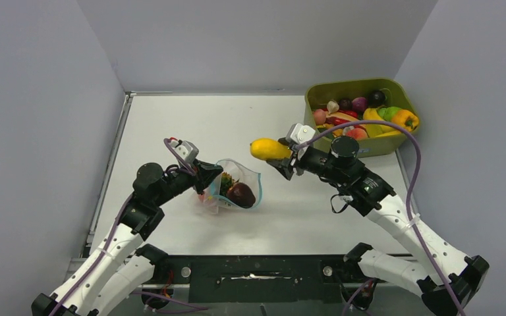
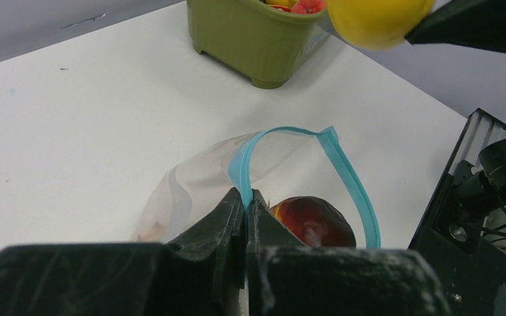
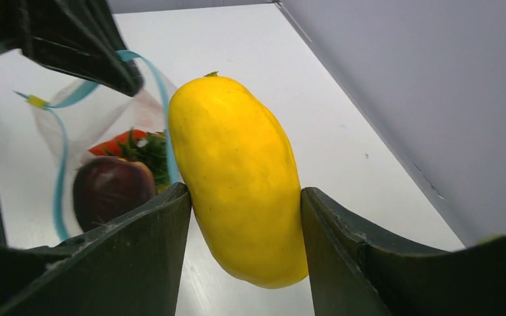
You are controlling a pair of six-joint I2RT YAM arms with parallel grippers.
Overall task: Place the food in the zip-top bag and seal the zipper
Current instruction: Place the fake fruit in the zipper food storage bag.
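Pinching the bag's (image 2: 184,191) zipper (image 2: 352,178) open on the worktop (image 1: 171,131) with my left tool (image 2: 245,201), dark red piece (image 2: 313,220) inside, I grip a yellow piece (image 3: 237,178) in my right tool (image 1: 284,163) near the bag; sealing remains.

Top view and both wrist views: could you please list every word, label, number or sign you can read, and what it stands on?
None: the blue lettering on the green tub is too faint to read, and no lettering shows on the clear bag, the yellow fruit, the left gripper or the right gripper.
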